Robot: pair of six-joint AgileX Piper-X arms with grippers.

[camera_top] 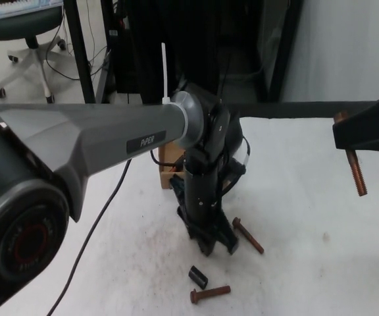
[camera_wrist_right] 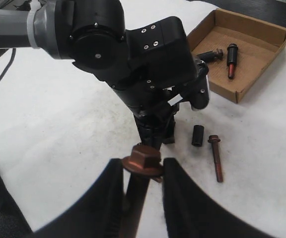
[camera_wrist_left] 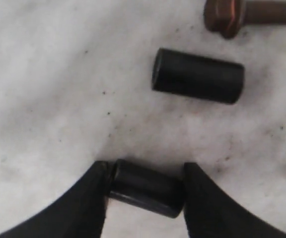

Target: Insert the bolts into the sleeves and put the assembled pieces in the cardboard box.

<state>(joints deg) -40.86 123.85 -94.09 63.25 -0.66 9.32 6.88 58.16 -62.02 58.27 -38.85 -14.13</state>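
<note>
My left gripper points down at the white bench and is shut on a short black sleeve. In the high view this gripper sits at the bench's middle. A second loose sleeve lies just beyond it, beside a copper bolt's head. My right gripper is shut on a copper bolt just under its hex head. It hangs above the bench at the right. The cardboard box holds two assembled pieces.
Two loose bolts and a sleeve lie near the left gripper. The box stands behind the left arm, which stretches in from the left. A black cable trails across the bench.
</note>
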